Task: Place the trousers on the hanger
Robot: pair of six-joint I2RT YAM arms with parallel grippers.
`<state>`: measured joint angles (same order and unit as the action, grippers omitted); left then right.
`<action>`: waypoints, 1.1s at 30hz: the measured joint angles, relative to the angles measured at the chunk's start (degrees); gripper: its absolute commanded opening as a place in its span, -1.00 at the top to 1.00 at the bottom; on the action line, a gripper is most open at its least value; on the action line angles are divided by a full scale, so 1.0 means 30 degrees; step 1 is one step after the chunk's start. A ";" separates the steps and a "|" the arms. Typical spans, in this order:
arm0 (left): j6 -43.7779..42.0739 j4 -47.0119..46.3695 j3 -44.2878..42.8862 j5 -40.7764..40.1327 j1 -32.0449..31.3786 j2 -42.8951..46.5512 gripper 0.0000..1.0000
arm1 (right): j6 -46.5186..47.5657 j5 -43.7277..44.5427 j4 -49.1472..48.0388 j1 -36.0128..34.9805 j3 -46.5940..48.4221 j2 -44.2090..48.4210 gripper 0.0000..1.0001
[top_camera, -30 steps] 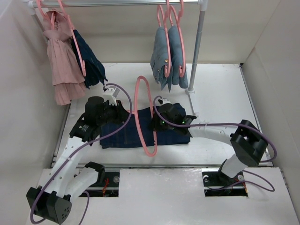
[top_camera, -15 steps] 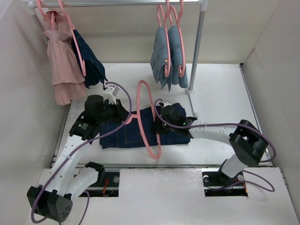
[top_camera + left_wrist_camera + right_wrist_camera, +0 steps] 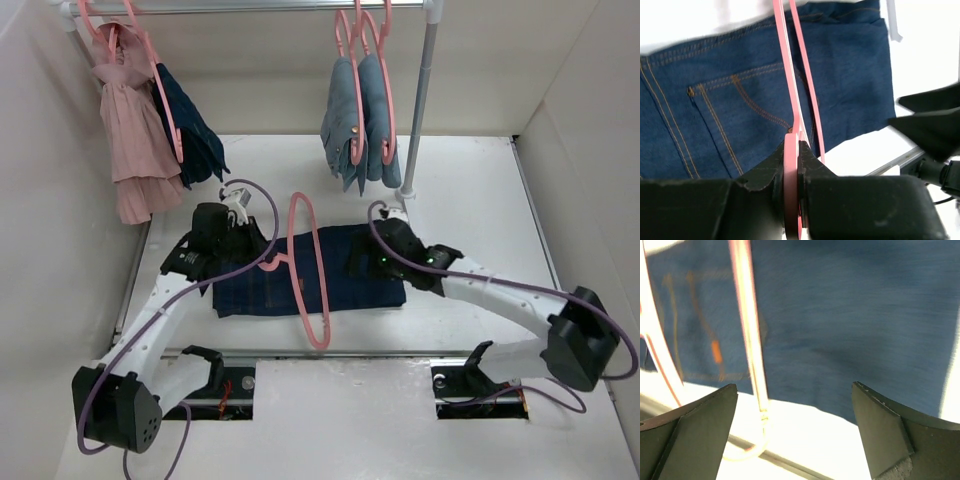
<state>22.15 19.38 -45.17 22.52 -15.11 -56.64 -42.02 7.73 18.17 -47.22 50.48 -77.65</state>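
Observation:
The trousers (image 3: 255, 285) lie folded flat on the white table, dark navy with orange stitching, and fill the left wrist view (image 3: 740, 90). A pink hanger (image 3: 312, 290) stands on edge across them, its loop running from the back toward the table's front edge. My left gripper (image 3: 267, 258) is shut on the hanger's neck (image 3: 791, 150), at the trousers' left half. My right gripper (image 3: 360, 262) hovers over the trousers' right half, open with nothing between its fingers (image 3: 795, 410). The hanger's bar (image 3: 747, 340) passes just left of its gap, over the denim (image 3: 850, 315).
A rail at the back carries a pink garment (image 3: 130, 120), a dark navy garment (image 3: 195, 125) and paler jeans (image 3: 355, 120) on pink hangers. The rail's post (image 3: 420, 100) stands behind the right arm. White walls close in both sides.
My right gripper has opened, let go of the hanger and drawn back to the right. My left gripper has shut on the hanger's neck, and the hanger has tipped slightly.

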 measured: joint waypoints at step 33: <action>-0.1931 0.0160 -0.0991 -0.1166 0.0029 -0.1945 1.00 | 0.1545 0.1632 0.3643 -0.4772 0.9369 -0.5078 1.00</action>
<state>16.36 19.86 -48.14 19.03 -15.03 -62.48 -37.39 12.62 29.10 -61.54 78.59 -92.88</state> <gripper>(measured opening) 0.054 0.029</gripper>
